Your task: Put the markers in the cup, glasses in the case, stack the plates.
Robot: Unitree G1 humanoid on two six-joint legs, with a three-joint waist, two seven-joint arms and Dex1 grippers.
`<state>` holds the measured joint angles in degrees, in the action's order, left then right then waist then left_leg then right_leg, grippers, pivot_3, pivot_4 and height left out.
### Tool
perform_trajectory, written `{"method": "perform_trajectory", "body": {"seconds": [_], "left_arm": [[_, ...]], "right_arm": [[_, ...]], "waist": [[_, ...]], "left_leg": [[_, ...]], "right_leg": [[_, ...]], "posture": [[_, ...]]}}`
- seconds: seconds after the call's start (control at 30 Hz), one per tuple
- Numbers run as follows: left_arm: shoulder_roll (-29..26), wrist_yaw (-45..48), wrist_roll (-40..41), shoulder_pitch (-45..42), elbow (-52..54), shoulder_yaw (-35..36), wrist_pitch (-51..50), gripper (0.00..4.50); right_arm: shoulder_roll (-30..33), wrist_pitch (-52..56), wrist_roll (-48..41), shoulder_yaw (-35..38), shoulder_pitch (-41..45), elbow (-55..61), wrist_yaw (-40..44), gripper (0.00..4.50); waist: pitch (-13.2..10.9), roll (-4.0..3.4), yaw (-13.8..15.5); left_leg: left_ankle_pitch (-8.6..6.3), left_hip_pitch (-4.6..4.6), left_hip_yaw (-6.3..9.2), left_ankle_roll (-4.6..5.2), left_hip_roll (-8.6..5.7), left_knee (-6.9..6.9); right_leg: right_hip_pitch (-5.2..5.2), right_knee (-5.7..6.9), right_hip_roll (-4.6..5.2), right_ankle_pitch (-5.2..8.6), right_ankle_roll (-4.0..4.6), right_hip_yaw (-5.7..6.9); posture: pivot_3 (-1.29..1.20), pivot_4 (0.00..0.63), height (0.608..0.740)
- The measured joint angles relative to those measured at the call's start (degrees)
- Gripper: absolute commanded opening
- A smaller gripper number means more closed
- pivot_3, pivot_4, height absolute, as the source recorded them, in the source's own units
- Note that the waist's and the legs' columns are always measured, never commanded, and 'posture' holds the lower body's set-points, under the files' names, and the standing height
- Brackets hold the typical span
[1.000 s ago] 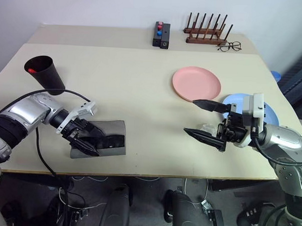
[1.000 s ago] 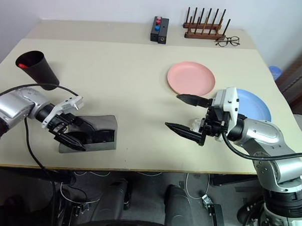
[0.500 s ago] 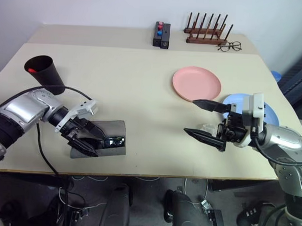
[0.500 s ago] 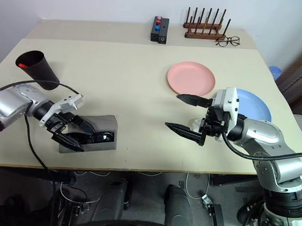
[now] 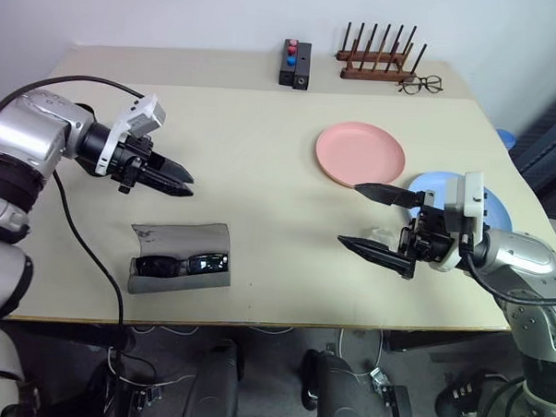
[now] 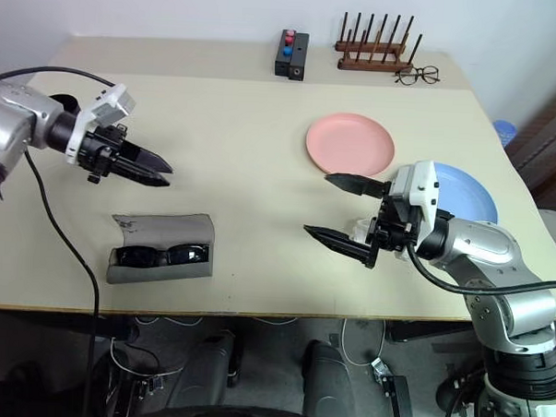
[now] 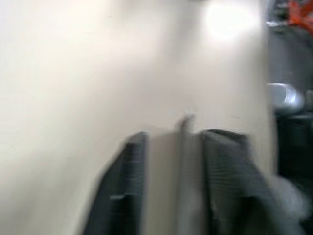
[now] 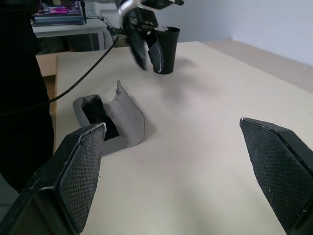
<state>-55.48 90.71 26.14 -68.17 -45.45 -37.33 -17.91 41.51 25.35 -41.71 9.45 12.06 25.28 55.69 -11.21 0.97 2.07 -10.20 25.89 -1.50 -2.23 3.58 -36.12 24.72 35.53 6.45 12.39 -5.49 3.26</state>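
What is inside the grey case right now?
The black sunglasses lie in the grey case, dark lenses showing at its open near edge. The flap is open and covers nothing.

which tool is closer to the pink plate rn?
Right. The right tool hovers open just in front of the pink plate, beside the blue plate. The left tool is far across the table, above the case.

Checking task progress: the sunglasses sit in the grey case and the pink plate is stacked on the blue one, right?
Not quite. The sunglasses do sit in the grey case, but the pink plate lies flat on the table beside the blue plate, not stacked on it. The left eye view shows this.
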Motion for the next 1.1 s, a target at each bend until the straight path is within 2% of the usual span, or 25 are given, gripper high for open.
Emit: {"method": "perform_trajectory", "body": {"seconds": [0.13,0.27,0.33,0.5,0.6,0.83,0.97,1.1], "left_arm": [[1.7,-0.8,-5.1,2.4,-1.7,4.6,1.2,0.06],[1.5,0.6,-9.6,9.3,2.1,5.7,2.1,0.06],[1.4,1.2,-10.0,12.0,4.2,5.8,1.6,0.06],[0.4,1.5,-10.0,12.6,8.3,7.3,-2.1,0.06],[-1.0,1.5,-8.2,14.5,12.9,6.7,-4.9,0.06],[-11.1,1.6,3.0,18.7,29.6,2.2,-12.5,0.06],[-12.5,1.6,4.8,20.5,33.9,1.8,-13.9,0.06],[-11.7,1.6,2.8,22.9,33.8,1.6,-13.0,0.06]], "right_arm": [[-0.1,-0.4,0.4,0.0,0.0,-0.3,0.0,4.50],[-0.1,-0.5,0.4,-0.1,0.0,-0.3,-0.1,4.50],[-0.1,-0.5,0.4,-0.1,-0.1,-0.3,-0.1,4.50],[-0.1,-0.5,0.4,-0.1,-0.1,-0.2,-0.3,4.50],[-0.1,-0.4,0.4,-0.1,0.1,-0.2,-0.6,4.50],[-0.1,-0.6,0.4,0.0,-0.2,-0.1,-0.6,4.50],[-0.1,-0.6,0.4,0.0,-0.3,-0.1,-0.5,4.50],[-0.1,-0.8,0.5,0.0,-0.3,-0.1,-0.3,4.50]], "waist": [[0.0,0.00,0.1],[0.0,0.00,0.0],[0.0,0.02,0.1],[0.0,0.04,0.2],[0.0,0.04,0.1],[0.0,0.03,0.0],[0.0,0.03,0.3],[0.0,0.02,0.2]], "left_leg": [[0.00,0.02,0.00,0.00,0.00,-0.01],[0.00,0.03,0.00,0.00,0.01,0.00],[0.00,0.05,0.00,0.00,0.01,-0.01],[0.00,0.15,0.01,-0.01,0.00,-0.08],[0.00,0.14,0.01,0.00,0.01,-0.04],[0.00,0.13,0.01,0.00,0.02,-0.04],[0.00,0.13,0.01,-0.01,0.01,-0.07],[0.00,0.11,0.01,-0.01,0.01,-0.05]], "right_leg": [[0.01,0.01,0.00,-0.07,0.11,0.00],[0.01,0.01,0.00,-0.07,0.12,-0.01],[0.03,0.02,0.00,-0.08,0.13,0.00],[0.03,-0.04,0.01,-0.08,0.12,-0.01],[0.06,0.01,0.00,-0.08,0.12,0.00],[0.11,0.06,-0.01,-0.07,0.12,-0.02],[0.07,0.03,0.00,-0.07,0.12,-0.02],[0.08,0.05,0.00,-0.07,0.12,-0.01]], "posture": [[0.00,0.150,0.740],[0.00,0.150,0.740],[0.00,0.150,0.740],[0.00,0.150,0.740],[0.00,0.150,0.740],[0.00,0.150,0.740],[0.00,0.150,0.740],[0.00,0.150,0.740]]}}
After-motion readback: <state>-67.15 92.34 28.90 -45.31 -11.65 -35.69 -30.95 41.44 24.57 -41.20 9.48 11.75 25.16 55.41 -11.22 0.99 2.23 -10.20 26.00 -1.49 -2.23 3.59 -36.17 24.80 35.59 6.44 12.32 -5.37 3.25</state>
